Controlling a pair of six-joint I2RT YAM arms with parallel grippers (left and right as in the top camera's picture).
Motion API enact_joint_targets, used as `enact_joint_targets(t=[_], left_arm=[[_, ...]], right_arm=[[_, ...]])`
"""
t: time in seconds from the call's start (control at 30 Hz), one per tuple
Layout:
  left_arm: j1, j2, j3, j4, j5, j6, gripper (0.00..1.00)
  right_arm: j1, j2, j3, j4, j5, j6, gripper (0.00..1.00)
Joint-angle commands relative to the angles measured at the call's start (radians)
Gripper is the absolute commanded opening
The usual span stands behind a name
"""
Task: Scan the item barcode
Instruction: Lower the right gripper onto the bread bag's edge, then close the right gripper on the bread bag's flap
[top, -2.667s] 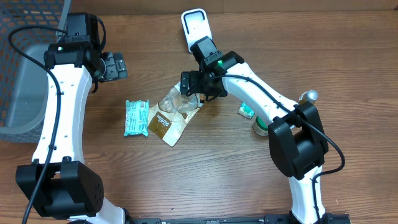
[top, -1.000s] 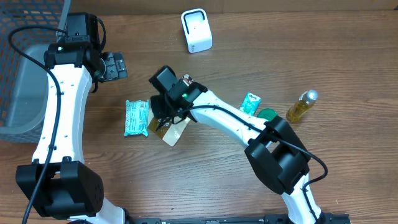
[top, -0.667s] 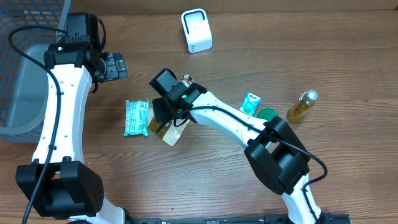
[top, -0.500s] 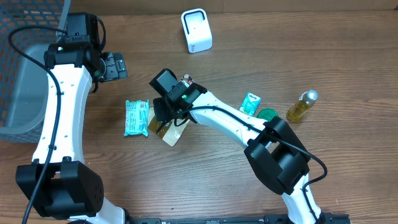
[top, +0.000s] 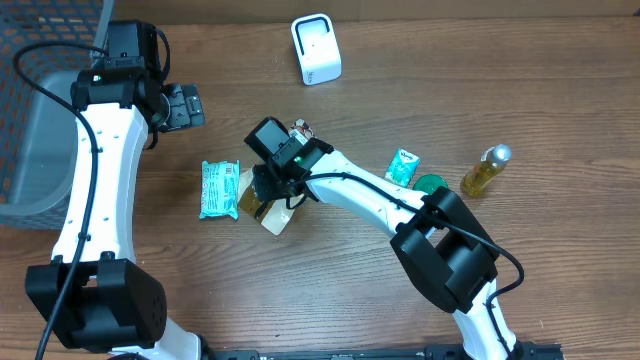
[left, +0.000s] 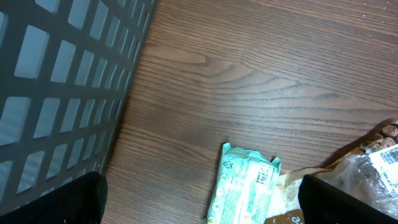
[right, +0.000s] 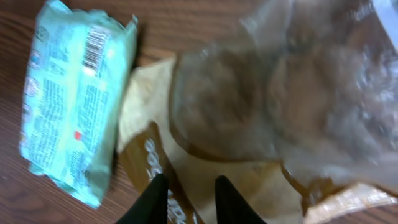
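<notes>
Right pincer (top: 272, 192) directly above the bag (top: 279, 216) at mid-table; the fingers (right: 155, 198) stand slightly apart, and whether they pinch the film cannot be told; left pincer (top: 185, 105) wide apart, idle near the basket (top: 40, 110). The bag's long axis runs lower-left to upper-right; scanner (top: 316, 48) lies well apart, up and right — the right arm is nearer. Bag lettering blurred; a barcode shows on the green pack (right: 74, 106) beside it.

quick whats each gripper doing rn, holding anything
left gripper: open, holding nothing
right gripper: jaws slightly apart at the cookie bag, cannot tell if it grips it
</notes>
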Motion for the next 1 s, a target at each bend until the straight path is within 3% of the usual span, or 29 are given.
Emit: enact_joint_targets(t=[0.0, 0.47, 0.77, 0.97], left_arm=[[-0.007, -0.007, 0.018, 0.001, -0.006, 0.002, 1.0], [-0.007, -0.007, 0.018, 0.001, -0.006, 0.002, 1.0], [-0.007, -0.007, 0.018, 0.002, -0.006, 0.002, 1.0], [-0.007, -0.007, 0.018, 0.001, -0.006, 0.002, 1.0]], right_arm=[[-0.002, 0.001, -0.005, -0.028, 0.012, 0.003, 0.23], [-0.005, 0.001, -0.004, -0.253, 0.016, -0.008, 0.06], [-0.065, 0.001, 0.124, -0.468, 0.001, -0.091, 0.07], [-0.072, 0.001, 0.195, -0.384, -0.113, -0.091, 0.06]])
